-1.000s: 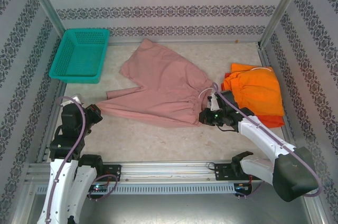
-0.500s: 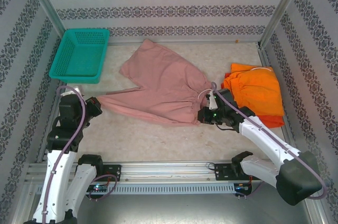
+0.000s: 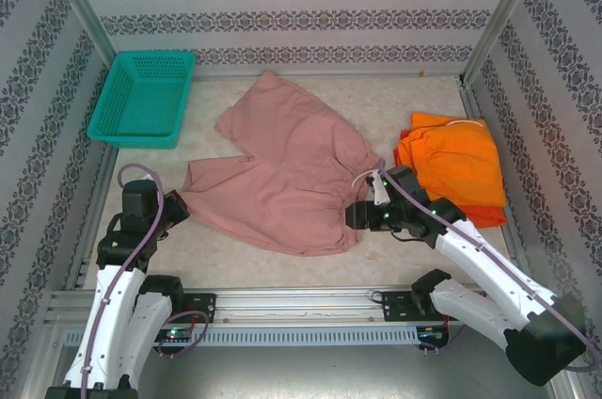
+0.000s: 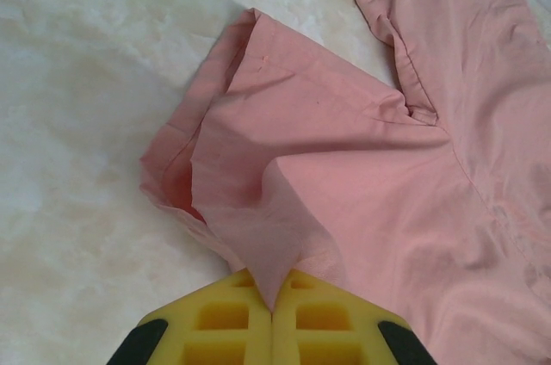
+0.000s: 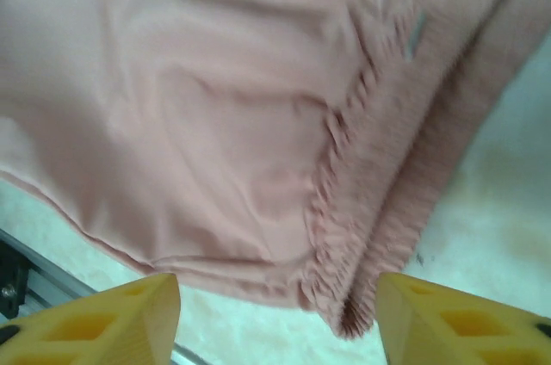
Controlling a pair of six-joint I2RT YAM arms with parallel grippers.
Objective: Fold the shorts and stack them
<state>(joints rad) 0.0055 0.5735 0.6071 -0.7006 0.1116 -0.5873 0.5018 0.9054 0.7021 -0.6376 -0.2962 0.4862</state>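
Observation:
The dusty pink shorts point(image 3: 282, 173) lie spread across the middle of the table, waistband toward the right. My left gripper point(image 3: 177, 207) is shut on the hem of one leg point(image 4: 258, 244), and the cloth rises in a pinched fold into the yellow fingertips point(image 4: 232, 313). My right gripper point(image 3: 354, 217) stands open over the near waistband corner point(image 5: 387, 201), which lies loose between the fingers point(image 5: 129, 313). The bright orange shorts point(image 3: 456, 159) sit folded at the right on top of the red-orange shorts point(image 3: 484, 217).
A teal mesh basket point(image 3: 143, 98) stands at the back left. Patterned walls close in the table on three sides. A metal rail point(image 3: 301, 305) runs along the near edge, close to the pink cloth's near hem.
The left arm lowered its side of the pink shorts toward the table. The right gripper opened and let go of the waistband corner. The left gripper kept its hold on the leg hem.

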